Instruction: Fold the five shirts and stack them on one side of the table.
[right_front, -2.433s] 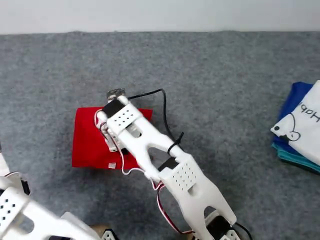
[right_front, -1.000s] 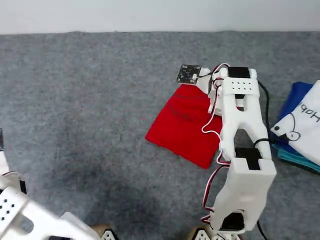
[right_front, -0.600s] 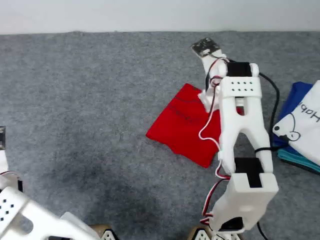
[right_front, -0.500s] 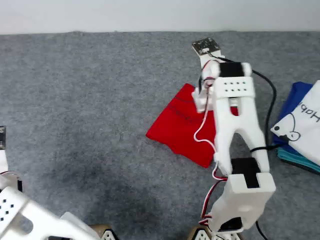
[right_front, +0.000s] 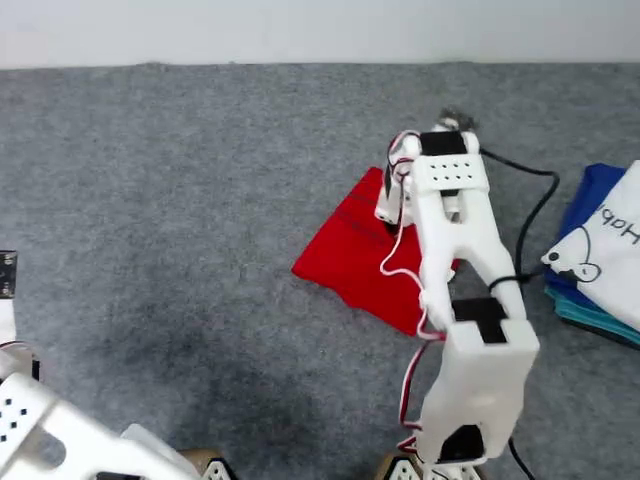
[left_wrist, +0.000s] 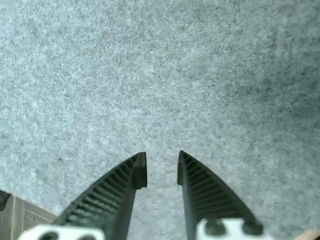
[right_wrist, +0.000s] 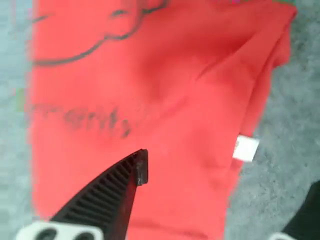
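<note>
Grey carpet (right_front: 200, 180); right hand (right_wrist: 225, 182) spread wide over red shirt (right_front: 345, 255); shirt stack (right_front: 600, 250) nearby; left hand (left_wrist: 162, 170) narrowly parted.

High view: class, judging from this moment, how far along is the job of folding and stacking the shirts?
Done: a stack at the view's right edge, white shirt over a blue layer and a teal layer; the count is cut off. In hand: the folded red shirt lies apart from it, the right gripper open above. Left: moving it onto the stack.
</note>
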